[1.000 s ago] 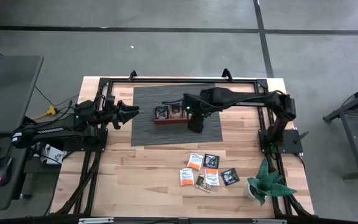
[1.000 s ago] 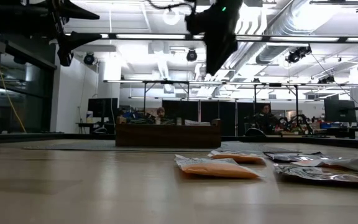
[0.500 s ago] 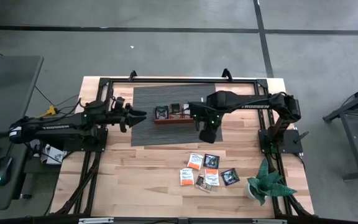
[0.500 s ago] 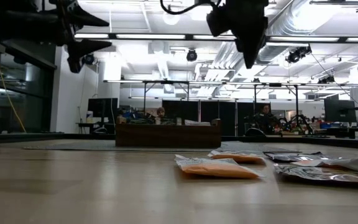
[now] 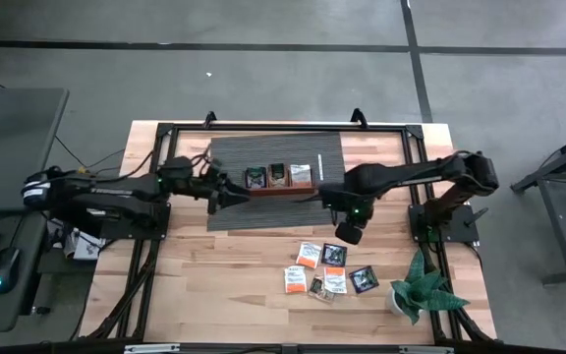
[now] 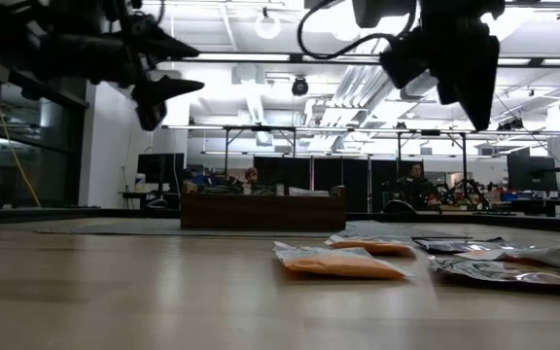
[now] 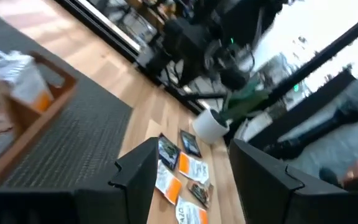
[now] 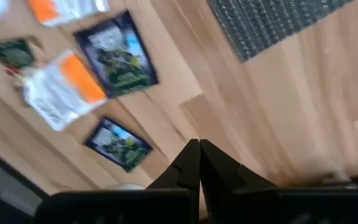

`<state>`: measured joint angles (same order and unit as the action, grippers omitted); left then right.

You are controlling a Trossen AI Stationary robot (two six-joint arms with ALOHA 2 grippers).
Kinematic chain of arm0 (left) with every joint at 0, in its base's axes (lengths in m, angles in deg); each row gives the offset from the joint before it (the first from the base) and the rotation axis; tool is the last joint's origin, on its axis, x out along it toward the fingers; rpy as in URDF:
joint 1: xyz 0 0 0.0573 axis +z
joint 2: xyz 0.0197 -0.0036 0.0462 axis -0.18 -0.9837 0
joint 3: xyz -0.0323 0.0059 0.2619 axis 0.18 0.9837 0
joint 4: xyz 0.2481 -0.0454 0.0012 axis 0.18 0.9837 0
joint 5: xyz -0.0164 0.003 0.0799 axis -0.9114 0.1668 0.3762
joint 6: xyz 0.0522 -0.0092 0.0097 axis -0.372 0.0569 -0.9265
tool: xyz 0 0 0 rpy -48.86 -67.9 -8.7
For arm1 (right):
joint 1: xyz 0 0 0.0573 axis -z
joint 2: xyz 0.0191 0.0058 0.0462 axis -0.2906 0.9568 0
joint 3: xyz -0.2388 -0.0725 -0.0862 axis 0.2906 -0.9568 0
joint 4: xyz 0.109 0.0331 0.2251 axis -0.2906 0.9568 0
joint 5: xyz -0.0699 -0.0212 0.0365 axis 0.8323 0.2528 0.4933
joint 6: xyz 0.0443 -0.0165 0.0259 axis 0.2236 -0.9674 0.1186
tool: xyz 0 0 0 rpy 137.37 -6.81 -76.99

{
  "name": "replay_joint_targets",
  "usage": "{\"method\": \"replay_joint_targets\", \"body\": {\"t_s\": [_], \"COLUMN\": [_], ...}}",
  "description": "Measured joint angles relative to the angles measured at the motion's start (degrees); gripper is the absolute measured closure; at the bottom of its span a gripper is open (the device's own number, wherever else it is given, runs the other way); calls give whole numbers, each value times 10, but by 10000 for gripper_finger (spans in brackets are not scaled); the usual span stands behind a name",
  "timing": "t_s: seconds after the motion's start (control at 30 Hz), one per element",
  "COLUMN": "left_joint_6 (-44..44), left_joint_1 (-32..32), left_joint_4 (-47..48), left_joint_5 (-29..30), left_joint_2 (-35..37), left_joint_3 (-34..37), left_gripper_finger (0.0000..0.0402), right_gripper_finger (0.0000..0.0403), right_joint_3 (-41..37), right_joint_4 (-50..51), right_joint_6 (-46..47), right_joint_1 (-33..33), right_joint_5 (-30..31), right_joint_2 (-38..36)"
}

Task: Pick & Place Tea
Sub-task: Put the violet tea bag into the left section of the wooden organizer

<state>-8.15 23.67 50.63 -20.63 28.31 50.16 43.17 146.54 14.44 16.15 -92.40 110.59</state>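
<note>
Since the earlier frame, the right end effector [image 5: 350, 234] has left the wooden tray [image 5: 278, 189] and swung out over bare table [image 5: 234, 285], while the left end effector [image 5: 236, 195] has advanced to the tray's left end. Right end effector: fingers [image 8: 188, 163] pressed together with nothing between them, hanging above the wood just beside the loose tea sachets [image 5: 324, 269]. Left end effector: fingers [image 7: 143, 165] half open and empty, raised above the dark ribbed mat [image 5: 226, 211], just beside the tray.

Tray: brown, three compartments, resting on the mat near the middle of the table. Each compartment holds tea; the right one shows an orange-and-white sachet [image 5: 301, 174], the other two darker packets.

Loose sachets: a cluster of about seven lying flat on the wood in front of the mat, orange-and-white ones mixed with dark ones. In the right wrist view a dark sachet [image 8: 119, 55] and an orange-and-white sachet [image 8: 64, 87] lie side by side. In the low view an orange one [image 6: 338, 261] lies nearest the camera.

Potted plant [image 5: 421, 287]: at the table's front right corner, near the cluster.
</note>
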Motion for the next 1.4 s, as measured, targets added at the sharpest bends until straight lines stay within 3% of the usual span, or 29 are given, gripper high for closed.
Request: {"method": "replay_joint_targets", "body": {"t_s": [0.23, 0.33, 0.53, 0.67, 0.97, 1.27, 1.4], "left_joint_6": [-83, -106, -107, -89, -119, -117, -117], "left_joint_1": [-57, -85, -130, -172, -261, -293, -292], "left_joint_4": [6, 10, 9, 36, 205, 306, 350], "left_joint_5": [-26, -51, -48, -7, 119, 234, 239], "left_joint_2": [-152, -227, -355, -439, -627, -786, -852], "left_joint_3": [-119, -175, -274, -362, -635, -888, -978], "left_gripper_finger": [205, 205, 205, 205, 205, 205, 205], "right_gripper_finger": [402, 402, 402, 402, 403, 403, 403], "right_joint_3": [-73, -96, -129, -157, -191, -191, -191], "right_joint_4": [-2, 3, -6, -16, -41, -60, -71], "right_joint_6": [40, 60, 54, -15, -178, -285, -310], "right_joint_1": [52, 90, 174, 240, 347, 412, 444], "right_joint_5": [13, 45, 111, 118, 121, 124, 96], "right_joint_2": [-88, -126, -202, -239, -280, -303, -309]}}
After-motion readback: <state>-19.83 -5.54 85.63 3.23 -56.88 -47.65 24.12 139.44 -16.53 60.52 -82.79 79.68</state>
